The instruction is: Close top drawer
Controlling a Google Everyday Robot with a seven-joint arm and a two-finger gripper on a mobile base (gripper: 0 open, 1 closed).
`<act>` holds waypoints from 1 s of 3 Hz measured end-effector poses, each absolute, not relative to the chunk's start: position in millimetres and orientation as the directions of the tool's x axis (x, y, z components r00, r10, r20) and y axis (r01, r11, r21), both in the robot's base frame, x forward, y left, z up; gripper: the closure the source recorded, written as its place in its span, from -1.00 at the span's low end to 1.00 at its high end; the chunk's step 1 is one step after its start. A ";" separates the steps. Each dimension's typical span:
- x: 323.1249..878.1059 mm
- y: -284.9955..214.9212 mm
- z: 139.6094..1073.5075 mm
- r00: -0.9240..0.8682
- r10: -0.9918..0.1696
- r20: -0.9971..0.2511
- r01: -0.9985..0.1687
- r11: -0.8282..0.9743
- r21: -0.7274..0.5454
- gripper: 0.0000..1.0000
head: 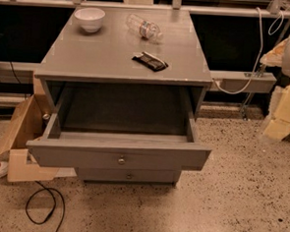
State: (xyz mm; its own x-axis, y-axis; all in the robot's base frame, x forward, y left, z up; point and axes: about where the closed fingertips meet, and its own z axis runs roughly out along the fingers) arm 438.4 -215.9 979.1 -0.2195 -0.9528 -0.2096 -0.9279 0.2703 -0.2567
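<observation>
The top drawer of the grey cabinet is pulled far out toward me. Its flat grey front panel has one small round metal knob at its centre. The drawer's inside looks bare. Below it the front of a lower drawer with a like knob shows partly. The gripper is partly in view at the right edge of the camera view.
On the cabinet top stand a white bowl, a lying plastic bottle and a dark snack packet. A cardboard box sits at the left, a black cable on the speckled floor.
</observation>
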 end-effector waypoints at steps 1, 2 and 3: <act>438.6 -215.6 978.3 -0.218 -0.953 -0.211 -0.928 0.270 -0.258 -1.00; 443.9 -210.1 926.4 -0.200 -0.951 -0.237 -0.948 0.249 -0.198 -1.00; 453.3 -194.5 825.2 -0.177 -0.937 -0.301 -0.974 0.211 -0.084 -1.00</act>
